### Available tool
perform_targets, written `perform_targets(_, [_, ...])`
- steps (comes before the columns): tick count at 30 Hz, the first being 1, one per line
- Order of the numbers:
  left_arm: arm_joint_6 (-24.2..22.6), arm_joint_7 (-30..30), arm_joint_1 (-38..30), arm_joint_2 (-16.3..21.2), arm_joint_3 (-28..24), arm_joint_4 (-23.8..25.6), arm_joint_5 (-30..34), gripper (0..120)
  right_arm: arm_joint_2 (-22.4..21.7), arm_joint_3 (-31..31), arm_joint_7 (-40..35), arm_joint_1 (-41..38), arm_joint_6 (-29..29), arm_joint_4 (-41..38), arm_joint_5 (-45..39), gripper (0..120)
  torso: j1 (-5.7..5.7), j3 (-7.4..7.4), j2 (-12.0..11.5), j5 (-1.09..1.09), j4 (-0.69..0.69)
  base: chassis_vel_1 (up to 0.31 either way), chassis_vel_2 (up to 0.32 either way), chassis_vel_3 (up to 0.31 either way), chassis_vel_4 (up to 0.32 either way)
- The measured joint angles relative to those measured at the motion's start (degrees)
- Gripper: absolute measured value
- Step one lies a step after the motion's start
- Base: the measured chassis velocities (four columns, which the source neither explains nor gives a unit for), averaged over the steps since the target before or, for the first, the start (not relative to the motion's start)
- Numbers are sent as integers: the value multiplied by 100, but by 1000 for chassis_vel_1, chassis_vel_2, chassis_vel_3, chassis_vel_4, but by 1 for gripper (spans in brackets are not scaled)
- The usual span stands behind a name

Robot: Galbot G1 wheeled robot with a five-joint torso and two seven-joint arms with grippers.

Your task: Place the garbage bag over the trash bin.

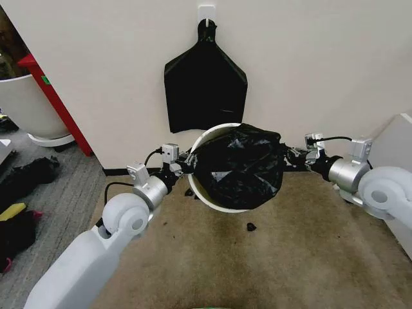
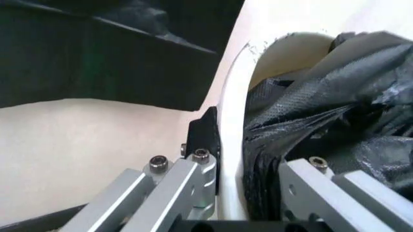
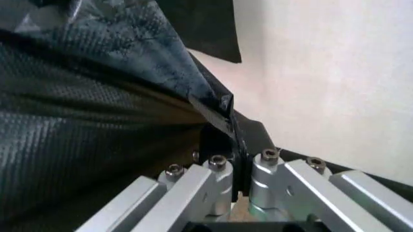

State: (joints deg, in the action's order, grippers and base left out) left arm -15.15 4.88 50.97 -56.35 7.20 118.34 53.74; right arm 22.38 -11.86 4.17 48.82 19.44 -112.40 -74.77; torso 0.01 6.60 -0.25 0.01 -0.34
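I have the trash bin [image 1: 209, 199] raised between my two arms, tipped so its mouth faces me, close to the far wall. The garbage bag [image 1: 241, 166] sits across that mouth, bulging out and covering most of the opening toward the right, while a crescent of cream rim stays bare on the left and along the near edge.

My left claw [image 1: 185, 165] is at the left side of the rim. In the left wrist view the left claw [image 2: 248, 166] straddles the bin [image 2: 231, 121] wall: one finger outside it, the other inside against the bag [image 2: 322, 96], so it is closed on the rim. My right claw [image 1: 291, 154] is at the right side of the bin, touching the bag's edge. In the right wrist view the right claw [image 3: 237, 166] has its fingers pressed together on a taut fold of the bag [image 3: 96, 96].

On the wall just beyond the bin hangs a flat bunch of black bags [image 1: 205, 80] from a white hook [image 1: 206, 14]. A small black scrap [image 1: 251, 226] lies on the tan carpet [image 1: 270, 264] under the bin. Far left stands a large white planter [image 1: 26, 106] beside a red post [image 1: 58, 103].
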Motion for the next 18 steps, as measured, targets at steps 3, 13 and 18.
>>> perform_targets(3, [22, -14, 0, -6, 0, -4, 7, 4, 29, 6, 50, 4, -21, 48, 23, 0, 0, 0, 0, 0, 0, 0, 0, 0, 0])
perform_targets(13, [29, 168, 18, -50, 15, -78, 18, 4, -114, -99, -148, -41, 46, -94, 41, 27, 0, 0, 0, -1, 0, 0, 0, 0, 0])
perform_targets(18, [23, 268, 91, -66, 30, -127, 60, 4, -184, -123, -276, -62, 130, -209, 19, 42, 0, 0, 0, -2, 0, 0, 0, 0, 0])
